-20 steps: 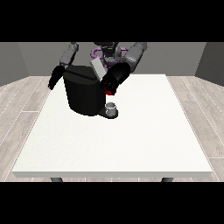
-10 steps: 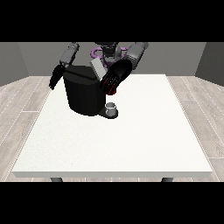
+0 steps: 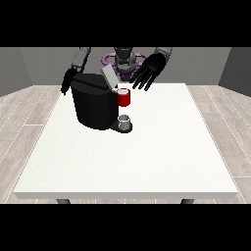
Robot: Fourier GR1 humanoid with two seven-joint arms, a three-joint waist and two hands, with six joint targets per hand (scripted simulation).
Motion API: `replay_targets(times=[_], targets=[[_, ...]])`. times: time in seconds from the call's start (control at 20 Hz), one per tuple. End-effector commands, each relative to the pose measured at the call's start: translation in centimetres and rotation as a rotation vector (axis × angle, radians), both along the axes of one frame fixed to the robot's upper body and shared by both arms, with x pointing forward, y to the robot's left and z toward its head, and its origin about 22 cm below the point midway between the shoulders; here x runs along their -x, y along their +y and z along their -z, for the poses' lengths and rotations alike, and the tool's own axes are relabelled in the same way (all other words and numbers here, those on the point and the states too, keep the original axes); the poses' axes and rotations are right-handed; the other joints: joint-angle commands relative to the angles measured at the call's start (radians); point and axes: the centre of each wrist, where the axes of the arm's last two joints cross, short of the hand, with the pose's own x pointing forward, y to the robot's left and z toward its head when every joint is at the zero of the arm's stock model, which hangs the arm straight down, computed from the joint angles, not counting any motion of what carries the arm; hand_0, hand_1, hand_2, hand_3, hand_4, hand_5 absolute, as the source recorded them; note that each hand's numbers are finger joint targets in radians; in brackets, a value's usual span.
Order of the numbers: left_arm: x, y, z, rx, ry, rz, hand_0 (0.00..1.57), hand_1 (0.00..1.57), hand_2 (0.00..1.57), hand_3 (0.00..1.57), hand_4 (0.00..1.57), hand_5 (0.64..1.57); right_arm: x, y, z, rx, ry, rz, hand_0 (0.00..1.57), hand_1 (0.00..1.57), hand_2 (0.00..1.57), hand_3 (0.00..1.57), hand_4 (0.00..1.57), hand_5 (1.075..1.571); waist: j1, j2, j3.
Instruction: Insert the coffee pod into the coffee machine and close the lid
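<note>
The black coffee machine stands at the table's back left, its grey lid tilted up and open. A red thing at the machine shows at its upper front. A small grey thing sits on the machine's base below it; I cannot tell whether it is the pod. The hand at the view's right hovers above and right of the red thing, fingers spread, holding nothing. The hand at the view's left hangs behind the machine's left side, partly hidden.
The white table stretches wide in front of and to the right of the machine. The robot's torso stands behind the table's far edge.
The hand at the view's right has risen up and to the right, away from the machine's front, uncovering the red thing. The other hand has barely moved.
</note>
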Motion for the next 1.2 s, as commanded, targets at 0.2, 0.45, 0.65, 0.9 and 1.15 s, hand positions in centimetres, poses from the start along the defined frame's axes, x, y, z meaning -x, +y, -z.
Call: replay_targets(times=[0.2, 0.45, 0.65, 0.9, 1.15], targets=[[1.6, -2.8, 10.9, 0.539, 0.180, 0.049, 0.00, 0.00, 0.00, 0.00, 0.20, 1.571, 3.6, -2.0, 4.5, -0.019, 0.127, 0.073, 0.00, 0.00, 0.00, 0.00, 0.00, 1.571, 0.120, -0.206, -0.0041], [5.4, -2.6, 20.7, 0.962, 0.356, -0.038, 0.00, 0.00, 0.00, 0.00, 0.00, 1.571, 4.0, -2.3, 3.8, -0.094, 0.083, 0.048, 0.00, 0.00, 0.00, 0.00, 0.00, 1.571, 0.206, -0.344, -0.0048], [9.0, -3.5, 26.3, 1.002, 0.472, -0.065, 0.00, 0.00, 0.00, 0.00, 0.42, 1.571, 3.5, -1.6, 2.6, -0.114, 0.073, -0.037, 0.00, 0.00, 0.00, 0.00, 0.00, 1.571, 0.273, -0.431, -0.0016], [11.5, -2.7, 28.8, 1.015, 0.570, -0.110, 0.00, 0.00, 0.00, 0.00, 0.44, 1.571, 2.8, -2.5, 0.5, -0.056, 0.056, -0.103, 0.00, 0.00, 0.00, 0.00, 0.20, 1.571, 0.319, -0.488, -0.0009], [11.9, -3.8, 28.4, 1.035, 0.576, -0.128, 0.00, 0.00, 0.00, 0.00, 0.40, 1.571, 1.6, -1.3, -0.1, 0.001, 0.079, -0.108, 0.00, 0.00, 0.00, 0.00, 0.08, 1.571, 0.357, -0.494, -0.0005]])
